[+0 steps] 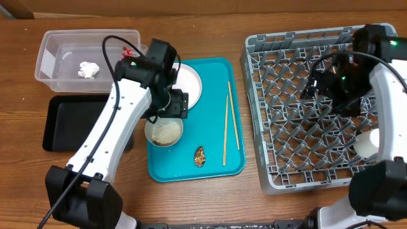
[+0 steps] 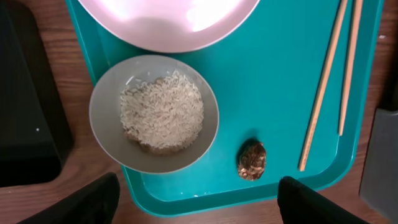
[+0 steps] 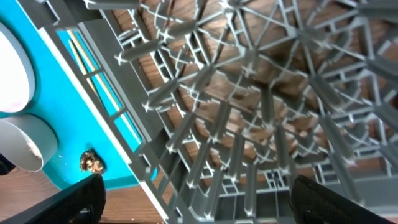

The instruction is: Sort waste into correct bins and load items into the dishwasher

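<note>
Left tool (image 2: pixel 199 190) released, spread wide, above rice bowl (image 2: pixel 154 112) at tray (image 2: pixel 273 56) corner; scrap (image 2: pixel 252 160), chopsticks (image 2: pixel 323 87) lie apart alongside. Right tool (image 3: pixel 199 190) released over rack (image 1: pixel 286 127) floor.

White arms (image 1: pixel 105 130), black joints (image 1: pixel 160 56), black cables (image 1: pixel 113 43), perhaps green lights (image 1: pixel 133 62).

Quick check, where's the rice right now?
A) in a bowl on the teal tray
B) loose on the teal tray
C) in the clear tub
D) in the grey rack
A: the left wrist view shows the rice heaped inside the bowl, which stands on the teal tray next to the plate.
</note>
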Controlling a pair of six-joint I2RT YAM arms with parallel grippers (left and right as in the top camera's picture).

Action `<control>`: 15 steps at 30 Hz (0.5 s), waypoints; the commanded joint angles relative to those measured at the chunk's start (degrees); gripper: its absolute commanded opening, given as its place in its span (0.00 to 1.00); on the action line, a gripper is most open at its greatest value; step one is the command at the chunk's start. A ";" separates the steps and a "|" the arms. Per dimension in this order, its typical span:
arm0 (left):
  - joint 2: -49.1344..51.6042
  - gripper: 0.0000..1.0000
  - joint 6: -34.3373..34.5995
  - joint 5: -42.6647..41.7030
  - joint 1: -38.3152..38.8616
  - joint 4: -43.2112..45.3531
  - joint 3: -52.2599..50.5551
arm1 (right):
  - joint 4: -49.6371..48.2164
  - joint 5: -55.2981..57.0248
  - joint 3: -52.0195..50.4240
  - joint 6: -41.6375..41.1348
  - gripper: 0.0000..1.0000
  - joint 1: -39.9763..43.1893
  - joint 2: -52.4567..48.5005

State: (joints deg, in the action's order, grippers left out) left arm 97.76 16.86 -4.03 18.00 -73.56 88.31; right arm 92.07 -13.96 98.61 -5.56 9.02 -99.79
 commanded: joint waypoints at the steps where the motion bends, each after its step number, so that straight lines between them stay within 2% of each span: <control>1: -0.52 0.83 2.60 0.09 0.33 0.33 -2.32 | 1.38 3.39 -0.11 -1.38 0.96 0.72 3.63; 8: -0.52 0.83 3.54 -0.13 0.66 2.84 -5.81 | 0.24 5.38 -7.06 -3.65 0.96 0.70 10.47; 15: -0.52 0.83 3.54 -0.26 1.44 6.62 -9.46 | -7.02 6.80 -19.06 -5.53 1.00 0.70 20.48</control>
State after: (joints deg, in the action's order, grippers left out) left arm 97.76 19.44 -4.03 18.79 -67.90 80.49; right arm 86.48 -9.06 82.65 -9.17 9.39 -83.46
